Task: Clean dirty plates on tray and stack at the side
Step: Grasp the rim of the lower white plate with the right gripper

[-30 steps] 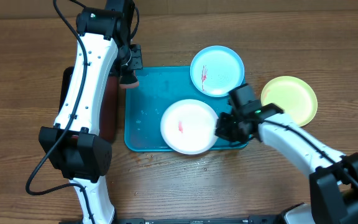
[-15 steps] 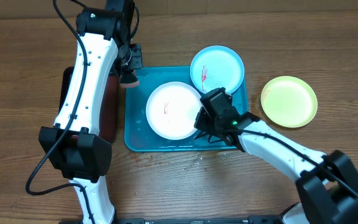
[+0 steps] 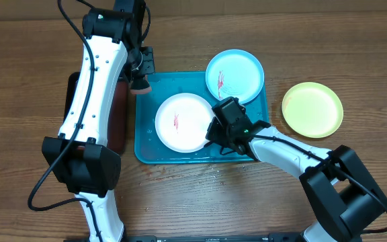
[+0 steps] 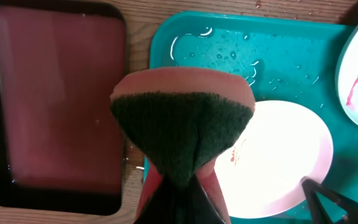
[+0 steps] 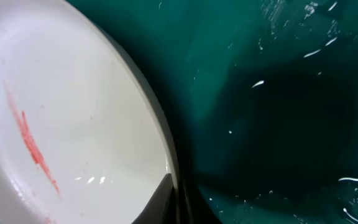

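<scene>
The all-white plate [image 3: 183,122] with a red smear lies in the turquoise tray [image 3: 150,151]. My right gripper [image 3: 215,128] is shut on its right rim; the wrist view shows the plate [image 5: 55,124] and its rim pinched between my fingers [image 5: 178,199]. The light blue plate [image 3: 234,76] with red smears rests on the tray's far right corner. The yellow-green plate [image 3: 312,109] lies on the table to the right. My left gripper [image 3: 138,75] is shut on a pink and green sponge [image 4: 182,118] above the tray's far left corner.
A black tray with dark red inside [image 4: 55,106] sits left of the turquoise tray, partly under my left arm. Water drops lie on the tray floor [image 4: 229,53] and on the table in front of it [image 3: 217,171].
My right gripper has dragged the white plate left across the tray, from its front middle to left of the centre. The left arm has not moved.
</scene>
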`<state>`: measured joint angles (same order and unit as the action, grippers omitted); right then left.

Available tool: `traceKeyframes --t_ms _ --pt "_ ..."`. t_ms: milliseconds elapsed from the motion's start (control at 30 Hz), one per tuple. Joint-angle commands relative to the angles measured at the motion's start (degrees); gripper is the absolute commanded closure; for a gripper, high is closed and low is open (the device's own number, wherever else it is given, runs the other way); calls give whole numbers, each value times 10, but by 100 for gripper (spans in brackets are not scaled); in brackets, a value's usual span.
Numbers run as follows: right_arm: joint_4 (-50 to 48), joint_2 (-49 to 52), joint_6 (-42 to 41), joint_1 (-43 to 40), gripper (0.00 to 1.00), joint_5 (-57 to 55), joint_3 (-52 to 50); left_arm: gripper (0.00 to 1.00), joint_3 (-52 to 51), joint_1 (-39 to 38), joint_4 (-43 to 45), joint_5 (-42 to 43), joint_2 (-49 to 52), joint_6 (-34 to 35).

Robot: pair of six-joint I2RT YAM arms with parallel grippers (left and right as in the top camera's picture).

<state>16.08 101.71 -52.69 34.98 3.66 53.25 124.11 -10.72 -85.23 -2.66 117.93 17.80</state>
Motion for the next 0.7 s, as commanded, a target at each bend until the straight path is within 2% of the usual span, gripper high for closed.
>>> traceKeyframes --t_ms 0,233,367,667 --pt "6 3 36 3 85 16 30 96 0 1 4 12 -4 -9" --pt "79 6 126 -7 72 -35 97 96 0 1 6 12 -4 -8" --pt "87 20 143 -9 64 -71 113 96 0 1 6 12 -4 -9" --pt "74 51 144 -22 64 -66 113 96 0 1 7 12 -2 -8"
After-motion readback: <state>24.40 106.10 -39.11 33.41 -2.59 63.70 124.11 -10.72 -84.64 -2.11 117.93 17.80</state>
